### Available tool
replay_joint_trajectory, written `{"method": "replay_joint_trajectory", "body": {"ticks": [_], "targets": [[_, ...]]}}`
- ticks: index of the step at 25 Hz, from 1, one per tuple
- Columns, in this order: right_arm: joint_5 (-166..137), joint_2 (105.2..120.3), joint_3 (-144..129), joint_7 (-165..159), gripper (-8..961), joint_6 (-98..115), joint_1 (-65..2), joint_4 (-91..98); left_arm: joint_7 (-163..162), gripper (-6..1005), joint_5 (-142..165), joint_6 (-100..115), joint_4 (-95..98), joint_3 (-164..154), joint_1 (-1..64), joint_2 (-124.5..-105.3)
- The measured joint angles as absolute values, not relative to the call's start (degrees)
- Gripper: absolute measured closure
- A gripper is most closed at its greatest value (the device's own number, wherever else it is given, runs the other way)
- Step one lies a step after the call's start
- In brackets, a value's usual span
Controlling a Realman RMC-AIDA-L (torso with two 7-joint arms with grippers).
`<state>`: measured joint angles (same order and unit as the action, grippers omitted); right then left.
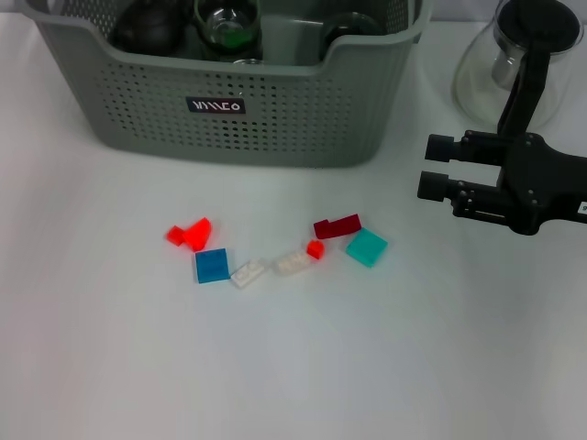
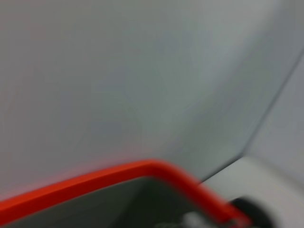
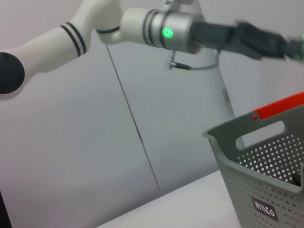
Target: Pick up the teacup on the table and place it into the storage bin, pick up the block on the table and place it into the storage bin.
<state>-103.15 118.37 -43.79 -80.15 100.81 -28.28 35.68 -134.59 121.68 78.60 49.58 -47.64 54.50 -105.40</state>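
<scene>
Table: white top, with loose blocks scattered in its middle.
Room: pale grey wall panels show behind the table in the right wrist view.
Right gripper: black, hovering above the table at the right side, fingers pointing toward the blocks; the two fingers stand a little apart with nothing between them, touching nothing.
Left arm: white, raised high above the bin in the right wrist view; its gripper's state cannot be told.
Bin: grey-green, perforated, ahead of the right gripper and off to its left, at the table's far edge; dark rounded items lie inside, too hidden to name.
Blocks: a dark red one and a teal one lie nearest the right gripper, lower and to its left; white, blue and orange-red ones farther out.
Teapot: glass, just behind the right gripper.
</scene>
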Motion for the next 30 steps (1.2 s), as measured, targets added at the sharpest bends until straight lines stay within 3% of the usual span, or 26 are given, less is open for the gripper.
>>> {"method": "replay_joint_trajectory", "body": {"ticks": [3,11,20,25,30], "targets": [[-103.2,118.45,-43.7,-80.2,339,100.8,-28.2,35.7,-136.4,818,132.5,71.6,49.8,-52.4,56.8,-107.71],[-103.1,118.48,-43.6,-80.2,340,100.8,-28.1,35.7,-138.1,816,156.9,61.9,49.5,-56.0,59.5,-116.35],[-103.1,118.57,-43.7,-80.2,339,100.7,-28.6,35.7,-143.1,741,163.3,56.6,49.6,-56.7,59.7,-118.35],[-103.2,118.51,-43.6,-80.2,339,100.6,-28.3,35.7,-143.2,571,162.8,57.5,51.4,-56.0,59.2,-118.54],[-103.0,118.5,-43.6,-80.2,339,100.6,-28.1,35.7,-139.5,400,143.5,60.3,71.2,-50.2,47.2,-121.86]]}}
